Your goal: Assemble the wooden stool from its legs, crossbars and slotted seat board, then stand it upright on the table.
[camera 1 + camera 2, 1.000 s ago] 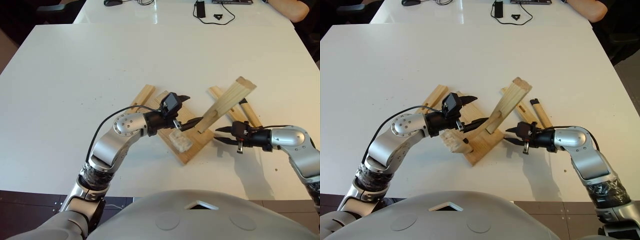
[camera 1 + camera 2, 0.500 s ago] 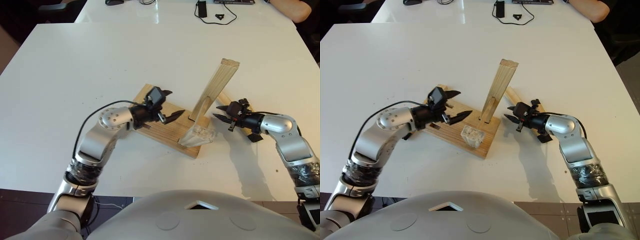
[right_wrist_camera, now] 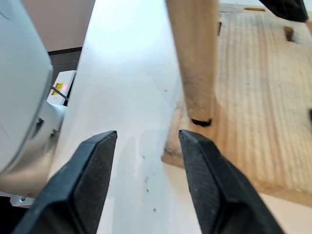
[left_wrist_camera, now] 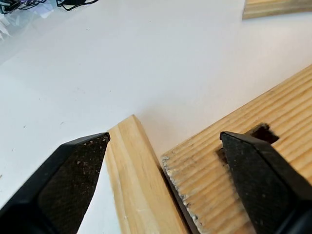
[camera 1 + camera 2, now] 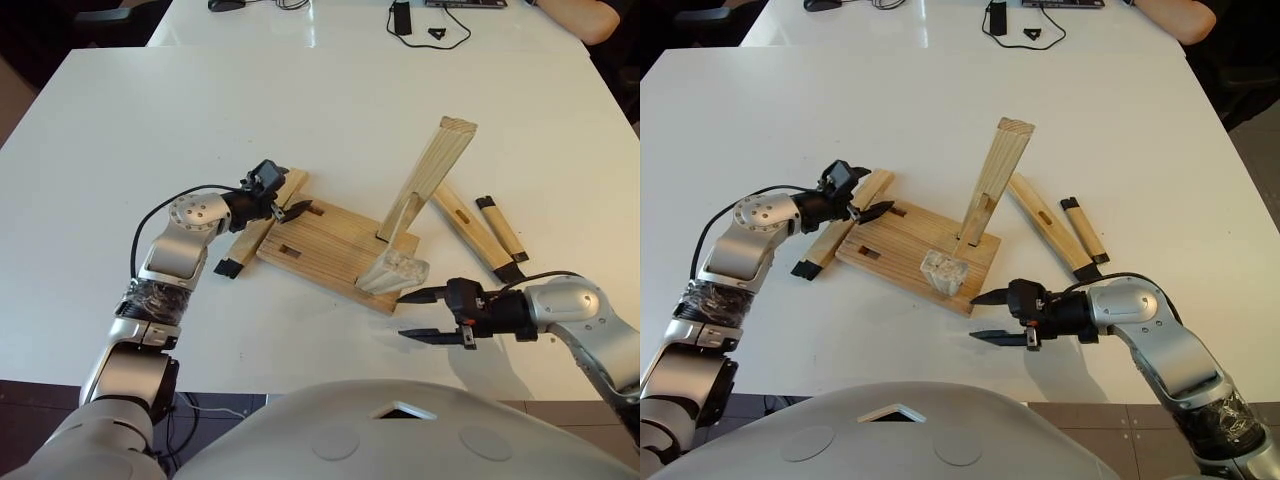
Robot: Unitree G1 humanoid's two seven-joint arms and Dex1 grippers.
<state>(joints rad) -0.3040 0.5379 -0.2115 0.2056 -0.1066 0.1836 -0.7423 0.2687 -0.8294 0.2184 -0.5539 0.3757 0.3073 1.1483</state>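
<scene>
Slotted seat board [image 5: 330, 248] lies flat on the counter [image 5: 150, 120], middle of its width, toward the near edge. One leg [image 5: 428, 175] stands in a slot at the board's right side, tilted away toward the far edge. A second leg stands in a slot at the board's near corner. A third leg [image 5: 262, 222] lies against the board's left edge. A slotted bar [image 5: 462, 213] and a shorter black-tipped bar [image 5: 498, 229] lie right of the board.

Left claw [image 5: 290, 208]: released, straddling the third leg's end and the board's left corner. Right claw [image 5: 401, 316]: released, empty, near the counter's near edge, just beside the board's near corner.
</scene>
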